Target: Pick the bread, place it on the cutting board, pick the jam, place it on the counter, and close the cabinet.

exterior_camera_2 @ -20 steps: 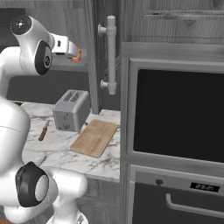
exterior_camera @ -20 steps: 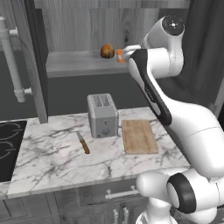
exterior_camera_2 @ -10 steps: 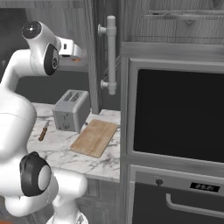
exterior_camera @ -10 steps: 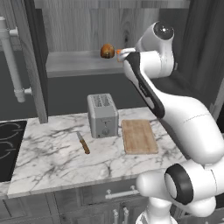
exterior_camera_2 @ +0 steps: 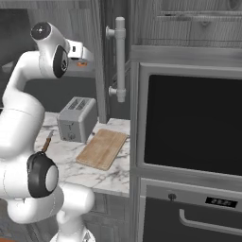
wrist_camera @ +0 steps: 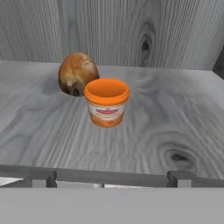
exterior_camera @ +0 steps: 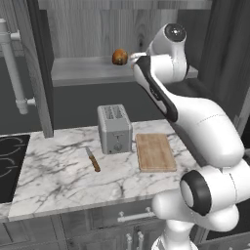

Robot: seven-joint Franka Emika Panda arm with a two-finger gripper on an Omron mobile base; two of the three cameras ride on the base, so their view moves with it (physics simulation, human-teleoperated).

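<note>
Grey wood grain lines the open cabinet (exterior_camera: pixel 146 29), and on its shelf (wrist_camera: pixel 175 127) the bread (wrist_camera: pixel 77 73) and the jam (wrist_camera: pixel 106 102) stand close together — the brown bun just behind the orange jar and a little to its left in the hand view, the two touching or nearly so. From the left base view the bread (exterior_camera: pixel 119 57) sits right at the end of the white arm, whose gripper (wrist_camera: pixel 109 178) is raised to shelf height and faces both things; its fingers (wrist_camera: pixel 43 177) stand wide apart with nothing between them, well short of the jar. Below, on the marble counter (exterior_camera: pixel 53 180), a silver toaster (exterior_camera: pixel 114 128) stands just left of the wooden cutting board (exterior_camera: pixel 155 152), which lies bare. A knife (exterior_camera: pixel 92 159) with a brown handle lies left of the toaster. From the right base view, a cabinet door with a long bar handle (exterior_camera_2: pixel 119 59) stands open beside a black wall oven (exterior_camera_2: pixel 194 125).
</note>
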